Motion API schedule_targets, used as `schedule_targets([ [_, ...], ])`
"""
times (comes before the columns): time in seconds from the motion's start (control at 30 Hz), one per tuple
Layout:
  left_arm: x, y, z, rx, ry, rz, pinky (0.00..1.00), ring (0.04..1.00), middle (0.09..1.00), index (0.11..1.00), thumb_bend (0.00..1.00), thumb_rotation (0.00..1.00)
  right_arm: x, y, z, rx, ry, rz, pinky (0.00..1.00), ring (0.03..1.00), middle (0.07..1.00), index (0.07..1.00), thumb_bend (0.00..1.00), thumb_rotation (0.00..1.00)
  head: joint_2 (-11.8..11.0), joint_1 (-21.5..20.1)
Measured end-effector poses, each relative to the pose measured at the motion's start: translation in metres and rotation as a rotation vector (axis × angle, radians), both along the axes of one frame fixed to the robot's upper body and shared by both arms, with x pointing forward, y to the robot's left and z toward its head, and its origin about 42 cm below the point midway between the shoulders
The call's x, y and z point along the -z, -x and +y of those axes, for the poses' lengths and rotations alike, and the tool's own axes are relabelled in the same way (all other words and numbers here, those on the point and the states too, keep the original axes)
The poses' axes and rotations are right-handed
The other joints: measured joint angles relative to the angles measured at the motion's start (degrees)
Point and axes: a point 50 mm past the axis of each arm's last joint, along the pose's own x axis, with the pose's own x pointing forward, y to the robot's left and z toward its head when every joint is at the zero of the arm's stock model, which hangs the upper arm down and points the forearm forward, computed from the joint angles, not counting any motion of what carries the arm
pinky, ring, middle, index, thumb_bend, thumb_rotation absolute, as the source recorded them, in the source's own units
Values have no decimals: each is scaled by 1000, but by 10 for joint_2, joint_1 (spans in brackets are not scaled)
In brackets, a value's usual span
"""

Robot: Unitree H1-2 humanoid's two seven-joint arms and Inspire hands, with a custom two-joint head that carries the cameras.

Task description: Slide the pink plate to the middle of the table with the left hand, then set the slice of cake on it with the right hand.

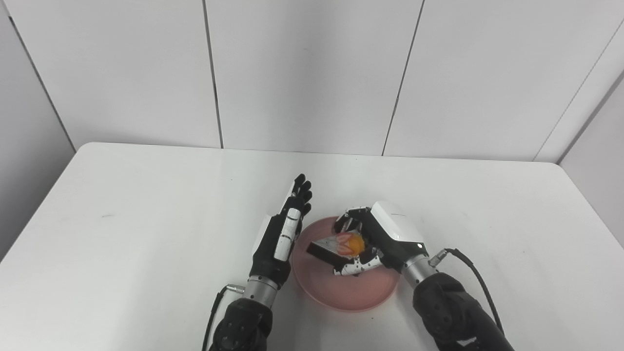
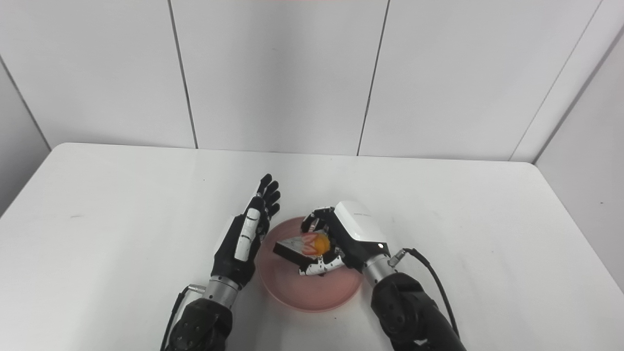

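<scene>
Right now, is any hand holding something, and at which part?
The right hand grips the slice of cake at its wide, fruit-topped end, over the pink plate. The left hand holds nothing.

We see a table (image 1: 146,204) with a wall (image 1: 312,73) behind its far edge. A plate (image 1: 341,292) lies on the table, near the front and about in the middle from left to right. A slice of cake (image 1: 336,246) is over the plate, in its far half. Our right hand (image 1: 380,239) is on the right side of the cake and holds it. Our left hand (image 1: 282,234) is just beside the left rim of the plate, fingers pointing to the far side.
</scene>
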Motion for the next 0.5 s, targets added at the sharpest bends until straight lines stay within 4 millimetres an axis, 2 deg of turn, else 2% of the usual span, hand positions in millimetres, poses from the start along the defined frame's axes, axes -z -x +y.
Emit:
schedule_targets([
  [0.03,0,0,0,0,0,2,1000,1000,1000,1000,586,1000,-1,1,0,-3,9,-6,359,466,449,536,516,1,2,-2],
  [0.07,0,1,0,0,-1,4,1000,1000,1000,1000,581,1000,-3,3,-1,-8,18,-14,487,620,670,723,589,212,2,-2],
  [0.1,0,1,0,0,-1,5,1000,1000,1000,1000,580,1000,-5,6,-2,-16,28,-22,499,637,692,741,596,236,2,-2],
  [0.13,0,1,1,0,-2,5,1000,1000,1000,1000,584,1000,-7,9,-3,-23,19,-22,568,716,773,807,617,330,2,0],
  [0.23,1,1,2,-3,-7,4,1000,1000,1000,1000,611,1000,-11,20,-8,-43,-67,5,704,877,921,920,645,496,1,3],
  [0.27,1,1,3,-3,-10,4,1000,1000,1000,1000,612,1000,-11,22,-10,-46,-88,15,707,881,924,923,646,501,1,3],
  [0.33,1,1,6,-4,-17,8,1000,1000,1000,1000,628,1000,-8,25,-15,-53,-144,46,788,961,985,983,650,573,1,9],
  [0.5,1,3,12,-17,-21,18,1000,1000,1000,1000,609,1000,6,34,-22,-85,-270,78,903,999,1000,1000,680,643,2,21],
])
